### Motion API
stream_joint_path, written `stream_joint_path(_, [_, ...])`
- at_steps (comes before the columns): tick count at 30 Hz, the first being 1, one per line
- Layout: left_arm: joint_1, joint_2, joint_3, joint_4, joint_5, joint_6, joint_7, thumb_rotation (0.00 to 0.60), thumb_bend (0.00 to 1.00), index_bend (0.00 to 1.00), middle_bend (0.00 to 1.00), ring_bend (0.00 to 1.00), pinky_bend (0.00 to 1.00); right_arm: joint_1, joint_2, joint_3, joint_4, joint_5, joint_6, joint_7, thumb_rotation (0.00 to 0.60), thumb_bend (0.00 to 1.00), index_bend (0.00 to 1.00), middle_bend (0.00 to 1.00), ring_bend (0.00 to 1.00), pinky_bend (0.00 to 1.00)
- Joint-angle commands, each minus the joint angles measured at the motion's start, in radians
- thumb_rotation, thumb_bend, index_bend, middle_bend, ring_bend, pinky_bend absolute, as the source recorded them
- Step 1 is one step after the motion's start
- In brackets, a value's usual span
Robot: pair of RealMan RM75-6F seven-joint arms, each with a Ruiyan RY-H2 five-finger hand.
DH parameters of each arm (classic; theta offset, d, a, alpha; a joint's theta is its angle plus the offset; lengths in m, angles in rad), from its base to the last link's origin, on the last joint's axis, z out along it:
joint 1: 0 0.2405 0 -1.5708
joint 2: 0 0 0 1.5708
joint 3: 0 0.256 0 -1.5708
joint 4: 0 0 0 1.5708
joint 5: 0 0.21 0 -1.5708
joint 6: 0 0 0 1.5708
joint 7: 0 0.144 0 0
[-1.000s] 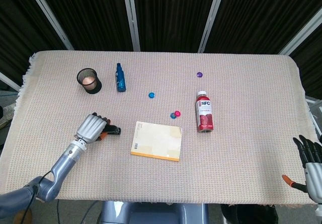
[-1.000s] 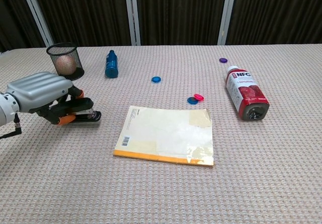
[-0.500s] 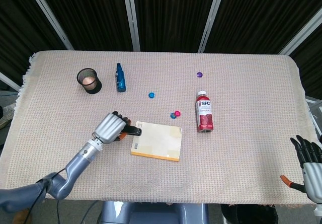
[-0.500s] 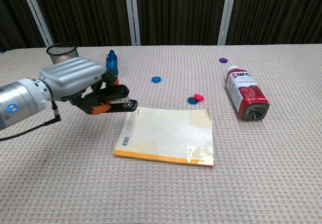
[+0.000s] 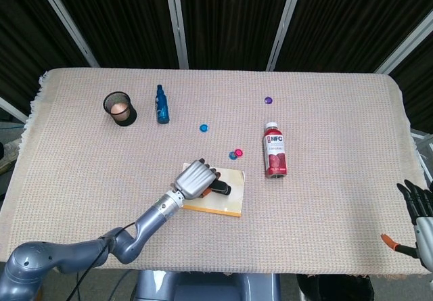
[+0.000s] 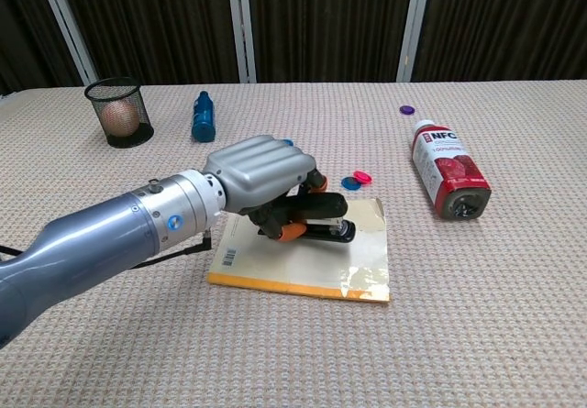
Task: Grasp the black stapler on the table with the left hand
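Observation:
My left hand (image 5: 195, 180) (image 6: 264, 175) grips the black stapler (image 5: 219, 189) (image 6: 318, 230) and holds it over the yellow notebook (image 5: 226, 203) (image 6: 353, 266) at mid table. The stapler's front end sticks out to the right of the curled fingers, low above the notebook's cover; whether it touches the cover I cannot tell. My right hand (image 5: 419, 214) hangs at the far right above the table's edge, fingers apart and holding nothing; the chest view does not show it.
A red NFC bottle (image 5: 274, 151) (image 6: 448, 170) lies right of the notebook. Small blue, pink and purple caps (image 5: 235, 154) (image 6: 356, 180) dot the middle. A blue bottle (image 5: 162, 103) (image 6: 203, 115) lies and a black mesh cup (image 5: 119, 107) (image 6: 120, 110) stands at the back left.
My left hand has carried the stapler rightward from the bare cloth at the left to over the notebook. The right hand has barely shifted.

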State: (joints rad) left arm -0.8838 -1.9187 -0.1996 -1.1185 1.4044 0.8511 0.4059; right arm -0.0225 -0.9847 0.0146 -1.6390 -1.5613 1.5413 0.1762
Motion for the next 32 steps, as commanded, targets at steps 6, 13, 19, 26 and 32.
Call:
stream_joint_path(6, [-0.001, 0.002, 0.006, -0.02, -0.02, 0.016, 0.024, 0.6, 0.25, 0.09, 0.28, 0.32, 0.39, -0.011, 0.004, -0.002, 0.008, -0.009, 0.023, 0.019, 0.6, 0.06, 0.0, 0.0, 0.0, 0.0])
stream_joint_path(13, [0.05, 0.171, 0.02, -0.235, -0.039, 0.054, 0.057, 0.6, 0.21, 0.0, 0.13, 0.16, 0.29, -0.003, -0.007, 0.0, -0.002, 0.001, 0.004, -0.024, 0.6, 0.06, 0.0, 0.0, 0.0, 0.0])
stream_joint_path(19, [0.139, 0.348, 0.049, -0.447, -0.031, 0.164, 0.084, 0.6, 0.21, 0.0, 0.0, 0.0, 0.18, -0.001, -0.018, 0.002, -0.012, 0.005, 0.003, -0.062, 0.6, 0.06, 0.0, 0.0, 0.0, 0.0])
stream_joint_path(26, [0.416, 0.561, 0.205, -0.6, 0.054, 0.522, 0.162, 0.6, 0.22, 0.0, 0.0, 0.0, 0.16, 0.004, -0.034, 0.004, -0.018, 0.011, -0.006, -0.106, 0.6, 0.06, 0.0, 0.0, 0.0, 0.0])
stream_joint_path(32, [0.534, 0.586, 0.244, -0.534, 0.049, 0.641, 0.119, 0.6, 0.23, 0.0, 0.0, 0.0, 0.18, 0.006, -0.054, 0.001, -0.029, 0.008, -0.01, -0.165, 0.6, 0.06, 0.0, 0.0, 0.0, 0.0])
